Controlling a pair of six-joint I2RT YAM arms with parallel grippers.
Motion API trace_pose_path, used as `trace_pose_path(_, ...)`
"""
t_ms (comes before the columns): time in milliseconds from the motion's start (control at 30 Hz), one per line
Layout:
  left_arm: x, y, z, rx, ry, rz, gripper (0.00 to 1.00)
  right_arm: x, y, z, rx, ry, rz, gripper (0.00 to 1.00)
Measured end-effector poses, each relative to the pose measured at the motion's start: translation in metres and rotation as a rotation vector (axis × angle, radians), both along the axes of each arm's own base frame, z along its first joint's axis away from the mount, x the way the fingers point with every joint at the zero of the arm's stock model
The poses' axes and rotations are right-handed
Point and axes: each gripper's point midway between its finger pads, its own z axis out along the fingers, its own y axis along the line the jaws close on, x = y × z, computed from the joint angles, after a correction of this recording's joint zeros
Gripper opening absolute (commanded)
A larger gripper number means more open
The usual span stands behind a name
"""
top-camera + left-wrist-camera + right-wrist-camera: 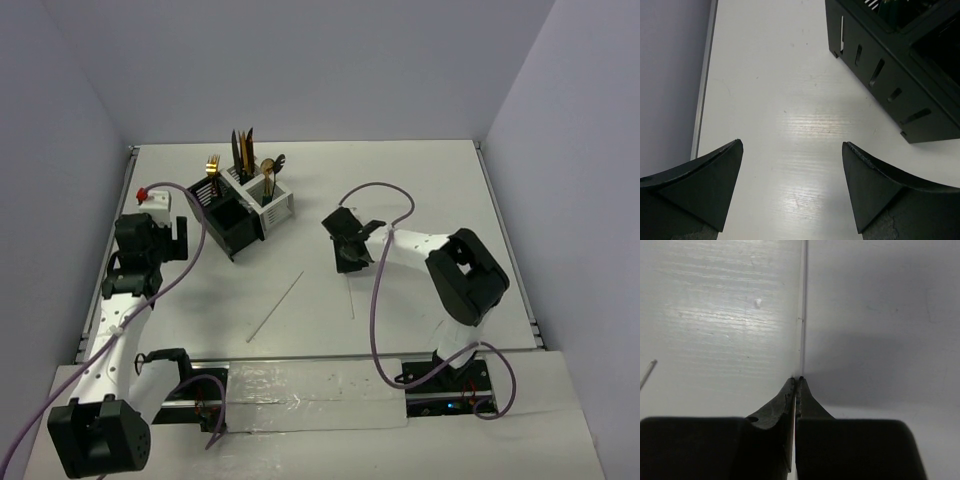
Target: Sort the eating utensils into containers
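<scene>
My right gripper (799,380) is closed tight on a pale chopstick (804,305), the two fingertips pinched together with the thin stick running straight out from between them across the table (420,180). In the top view that gripper (352,258) sits just right of the table's middle, and the chopstick (351,297) trails from it toward 6 o'clock (it looks to be lying flat, though I cannot tell whether it touches the surface along its whole length).

A second chopstick (275,306) lies loose at about 8 o'clock from my right gripper, well apart from it, slanting from 7 toward 1 o'clock.

My left gripper (792,145) has its fingers spread wide with nothing between them, only bare tabletop. The black caddy (880,75) stands near it at 1 o'clock, not touching.

From above, the black caddy (240,240) and white caddy (278,208) sit joined at 11 o'clock from the table's middle. A gold fork (212,166) stands at the far end of the black one, and several utensils (245,150) stand upright at the white one.
</scene>
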Motion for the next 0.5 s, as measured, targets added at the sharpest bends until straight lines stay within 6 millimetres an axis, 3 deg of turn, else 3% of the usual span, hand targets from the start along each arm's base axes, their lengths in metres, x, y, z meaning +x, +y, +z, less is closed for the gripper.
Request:
trace_pose_path(100, -0.007, 0.004, -0.003, 0.001, 0.01, 0.018, 0.9, -0.007, -0.012, 0.006, -0.025, -0.044, 0.0, 0.0)
trace_pose_path(200, -0.012, 0.01, -0.003, 0.001, 0.011, 0.045, 0.9, -0.011, -0.024, 0.038, -0.034, -0.171, 0.011, 0.0)
trace_pose_path(267, -0.014, 0.018, -0.003, 0.001, 0.01, 0.074, 0.9, -0.003, -0.019, 0.083, 0.019, -0.327, 0.026, 0.0)
trace_pose_path(367, -0.017, 0.028, -0.004, 0.001, 0.014, 0.115, 0.9, 0.014, 0.002, 0.174, 0.178, -0.635, 0.042, 0.0)
trace_pose_path(500, -0.019, 0.039, -0.01, -0.001, 0.033, 0.155, 0.9, 0.025, 0.035, 0.277, 0.393, -0.958, 0.064, 0.0)
